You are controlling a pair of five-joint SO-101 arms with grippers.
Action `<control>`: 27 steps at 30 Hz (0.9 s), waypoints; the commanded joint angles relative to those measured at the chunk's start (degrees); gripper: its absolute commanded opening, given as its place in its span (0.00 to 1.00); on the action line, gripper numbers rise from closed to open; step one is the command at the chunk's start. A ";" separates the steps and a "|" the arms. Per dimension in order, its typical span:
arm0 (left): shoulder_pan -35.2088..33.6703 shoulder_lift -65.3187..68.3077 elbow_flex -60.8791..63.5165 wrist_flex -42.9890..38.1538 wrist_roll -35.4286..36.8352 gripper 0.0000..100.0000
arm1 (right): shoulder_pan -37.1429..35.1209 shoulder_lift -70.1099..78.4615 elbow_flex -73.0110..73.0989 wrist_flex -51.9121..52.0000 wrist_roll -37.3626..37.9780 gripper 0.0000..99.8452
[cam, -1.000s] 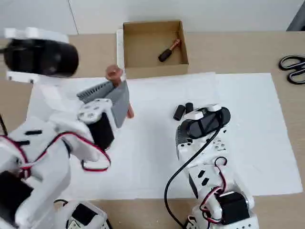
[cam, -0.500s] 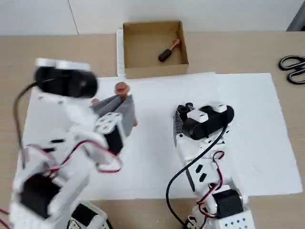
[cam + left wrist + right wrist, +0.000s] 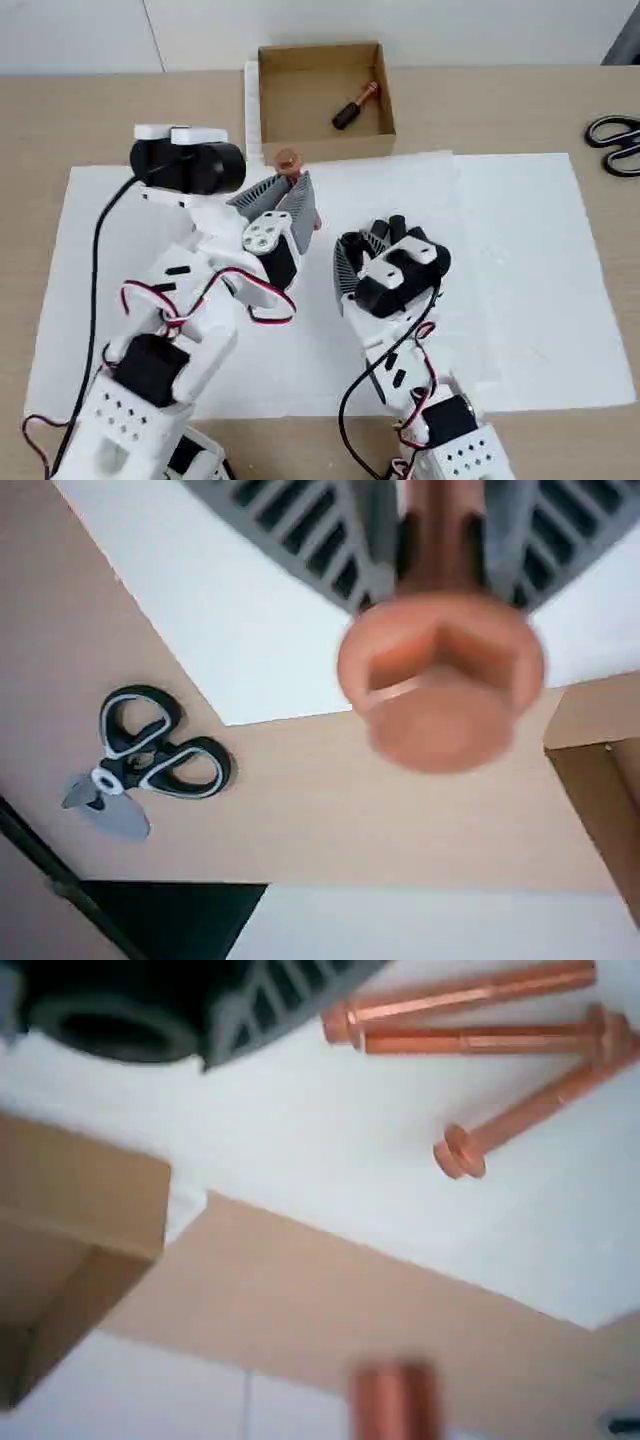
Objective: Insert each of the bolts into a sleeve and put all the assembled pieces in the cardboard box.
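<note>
Left wrist view: bolt (image 3: 440,680) shank inside pincer (image 3: 438,550)

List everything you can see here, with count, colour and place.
box: one, brown cardboard, open, far side of the table.
assembled piece: one, copper bolt in a black sleeve, lying in the box.
held bolt: one, copper, head up in the left gripper.
loose bolts: three, copper, lying on the paper.
sleeve: at least one, black, at the right gripper.
paper: at least two overlapping sheets, white, spread on the table.
scissors: one pair, black handles, on bare table right of the paper.
table: one, tan.
left gripper: grey, shut on the held bolt.
right gripper: grey, over the paper.
</note>
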 commanded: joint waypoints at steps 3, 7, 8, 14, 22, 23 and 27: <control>0.00 -1.14 4.18 -2.46 -3.78 0.01 | -2.51 -5.58 0.53 5.41 -0.18 0.00; 0.35 -1.14 4.79 -0.44 -4.04 0.01 | -3.65 -6.90 0.44 9.10 -0.18 0.00; 0.44 -1.23 4.79 0.00 -4.04 0.01 | -3.65 -7.08 0.44 9.45 -0.18 0.00; 0.44 -2.73 4.88 0.35 -3.69 0.01 | -3.65 -7.08 0.44 9.45 -0.18 0.00; 1.58 -3.52 5.05 1.58 -2.37 0.01 | -6.37 -6.81 0.44 9.45 -0.18 0.00; 2.37 -3.60 5.05 2.02 -2.37 0.01 | -6.37 -6.81 0.44 9.45 -0.18 0.00; 4.13 -3.43 5.23 2.20 -1.76 0.01 | -6.37 -6.99 0.44 9.19 -0.18 0.00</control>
